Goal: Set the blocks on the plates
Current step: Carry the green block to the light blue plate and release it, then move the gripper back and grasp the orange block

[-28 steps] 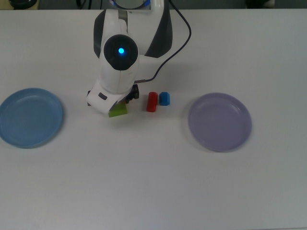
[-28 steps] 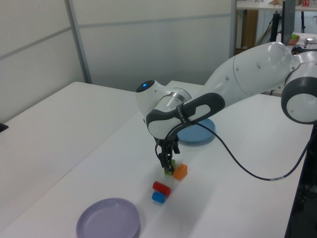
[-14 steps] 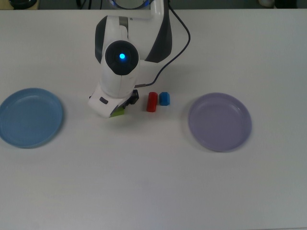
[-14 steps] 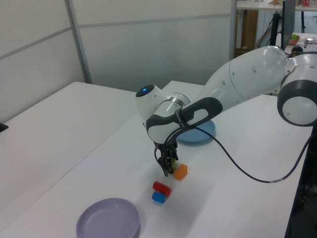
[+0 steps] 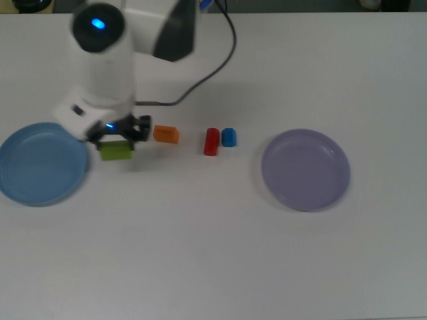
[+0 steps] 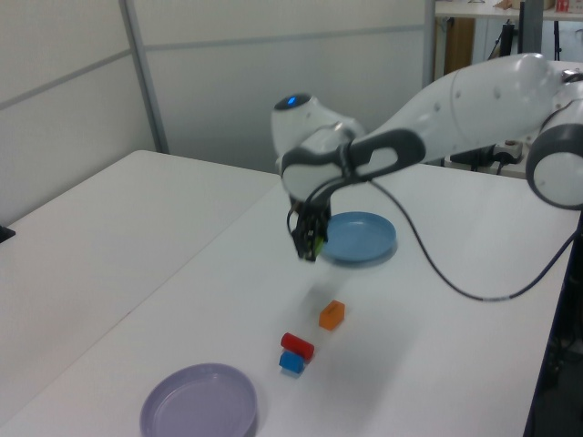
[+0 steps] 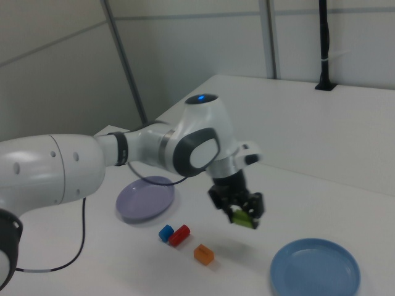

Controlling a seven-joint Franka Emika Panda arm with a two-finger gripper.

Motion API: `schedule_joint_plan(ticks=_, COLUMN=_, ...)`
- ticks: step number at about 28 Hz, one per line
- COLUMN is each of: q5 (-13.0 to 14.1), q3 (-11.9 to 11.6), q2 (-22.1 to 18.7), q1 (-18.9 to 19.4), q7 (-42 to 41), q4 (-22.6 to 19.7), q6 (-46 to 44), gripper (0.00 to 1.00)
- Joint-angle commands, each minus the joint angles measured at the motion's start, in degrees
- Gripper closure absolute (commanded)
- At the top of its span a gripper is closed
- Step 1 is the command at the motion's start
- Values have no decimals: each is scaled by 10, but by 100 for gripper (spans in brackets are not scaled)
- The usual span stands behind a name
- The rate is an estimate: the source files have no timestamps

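Lifted off the table since half a second ago and carried toward the top view's left: green block, now pinched in the gripper and held in the air, clear of the surface in the left view and the right view. Uncovered by that move: orange block, hidden under the arm in the earlier top view, now plain on the white table.

Nearest in the left view: lavender plate, bare, at the bottom edge. Just beyond it, blue block and red block, side by side and close enough that touching or not cannot be told. A little farther, the orange block, lying alone, apart from the red one. Above and beyond that, the gripper hanging fingers-down, closed around the green block, with a faint shadow on the table below. Farthest of the task things: light blue plate, bare, just behind the held block in the left view.

Seen from the top view: held block just beside the light blue plate, at its right rim but not over the middle of it; lavender plate well apart at the top view's right. Black cable trailing from the arm across the table toward the gripper.

Same grip in the right view: green block between the dark fingers, above the table, with the light blue plate lower right and the other three blocks lower left.
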Motion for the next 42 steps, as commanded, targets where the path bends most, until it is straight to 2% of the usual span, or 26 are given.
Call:
schedule_joint_plan(ticks=1, q5=14, q3=3, q2=0, q1=-62, q7=-27, q4=9, q6=0, gripper=82)
schedule_joint_plan(ticks=6, q5=13, q3=4, q2=32, q1=-118, q7=-59, q4=9, q6=24, gripper=82)
schedule_joint_plan(ticks=10, q5=17, q3=6, q2=58, q1=-146, q7=-53, q4=8, q6=98, gripper=81)
schedule_joint_plan(ticks=14, q5=30, q3=7, q2=65, q1=-148, q7=-53, q4=8, q6=118, gripper=78)
schedule_joint_plan(ticks=17, q5=32, q3=8, q2=65, q1=-148, q7=-58, q4=6, q6=118, gripper=57)
schedule_joint_plan(ticks=18, q5=31, q3=9, q2=65, q1=-148, q7=-59, q4=5, q6=118, gripper=36)
schedule_joint_plan(ticks=20, q5=31, q3=9, q2=65, q1=-146, q7=-58, q4=5, q6=117, gripper=1)
schedule_joint_plan(ticks=30, q5=31, q3=13, q2=56, q1=-121, q7=-29, q4=-1, q6=95, gripper=0)
schedule_joint_plan(ticks=36, q5=32, q3=13, q2=16, q1=-74, q7=-20, q4=-10, q6=-27, gripper=0)
schedule_joint_plan(ticks=39, q5=33, q3=13, q2=-7, q1=-46, q7=-1, q4=-37, q6=-45, gripper=0)
schedule_joint_plan(ticks=42, q5=33, q3=13, q2=-12, q1=-25, q7=21, q4=-56, q6=-49, gripper=0)
